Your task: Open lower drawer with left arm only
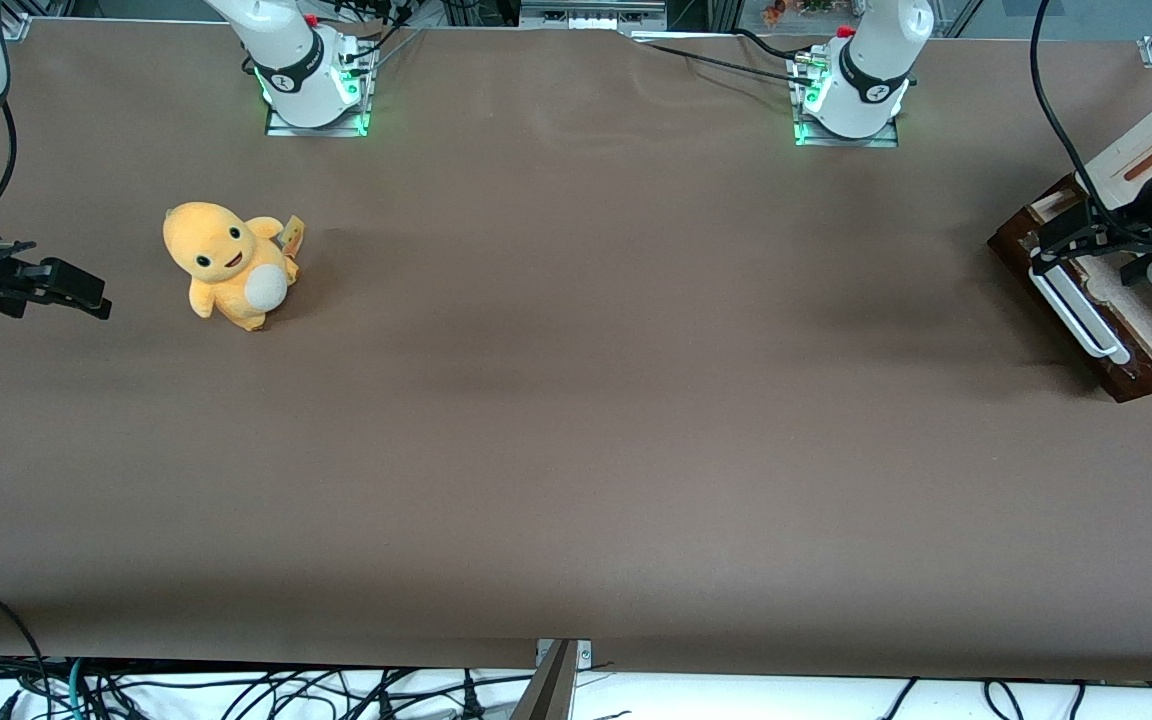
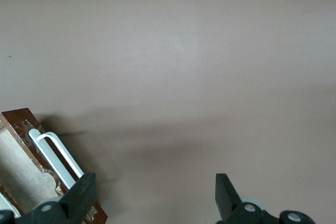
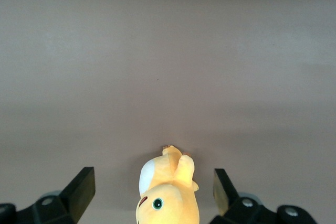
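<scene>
Finding: the shallow lower drawer with the dark brown glossy wood front (image 1: pixel 1086 325) stands pulled out from the cream cabinet with the copper-coloured bar (image 1: pixel 1151 155) at the working arm's end of the brown table (image 1: pixel 576 400), its pale beige inside exposed. On this evidence the opening looks largely or wholly done; what may remain is backing the arm clear.

The left arm's black gripper (image 1: pixel 1086 245) hangs well above the drawer, over one end of the long white bar handle (image 1: pixel 1076 315), fingers spread wide and holding nothing.

The left wrist view alone confirms the released state: both fingertips (image 2: pixel 84 190) flank bare table, the handle (image 2: pixel 58 156) beside one. Only the front view shows the cabinet; the yellow plush toy (image 1: pixel 228 265) lies well apart from the drawer, toward the parked arm's end.
</scene>
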{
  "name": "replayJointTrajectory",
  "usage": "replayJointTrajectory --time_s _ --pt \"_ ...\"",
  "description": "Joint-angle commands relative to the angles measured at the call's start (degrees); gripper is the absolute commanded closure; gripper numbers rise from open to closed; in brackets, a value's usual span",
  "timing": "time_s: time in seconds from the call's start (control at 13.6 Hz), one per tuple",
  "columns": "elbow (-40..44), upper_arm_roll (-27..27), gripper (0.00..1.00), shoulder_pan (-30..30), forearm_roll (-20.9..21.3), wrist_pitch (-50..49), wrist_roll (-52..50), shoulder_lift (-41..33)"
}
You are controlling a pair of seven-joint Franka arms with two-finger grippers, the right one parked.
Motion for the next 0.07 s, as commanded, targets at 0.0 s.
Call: replayJointTrajectory --time_s 0.0 --pt "-0.9 -0.2 0.0 0.3 1.1 0.8 1.5 -0.6"
